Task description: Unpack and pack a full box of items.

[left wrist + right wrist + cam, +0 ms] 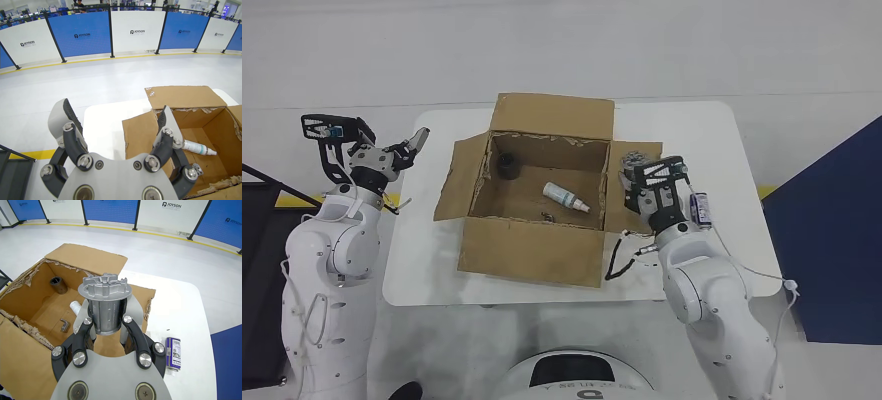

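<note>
An open cardboard box point(532, 250) stands mid-table with its flaps spread. Inside it lie a white spray bottle point(566, 197), a dark cylindrical bushing point(507, 165) in the far left corner and a small metal bracket point(64, 325). My right gripper point(105, 311) is shut on a grey cast-metal cylinder point(105, 298) with a flanged, toothed top, held over the box's right flap point(630, 195). My left gripper point(117, 113) hangs open and holds nothing, off the table's left edge beside the box's left flap point(140, 136).
A purple labelled can point(173, 353) lies on the white table point(712, 140) right of the box, close to my right arm. A dark rack point(11, 170) stands off the table's left side. Blue and white barrier panels ring the floor behind.
</note>
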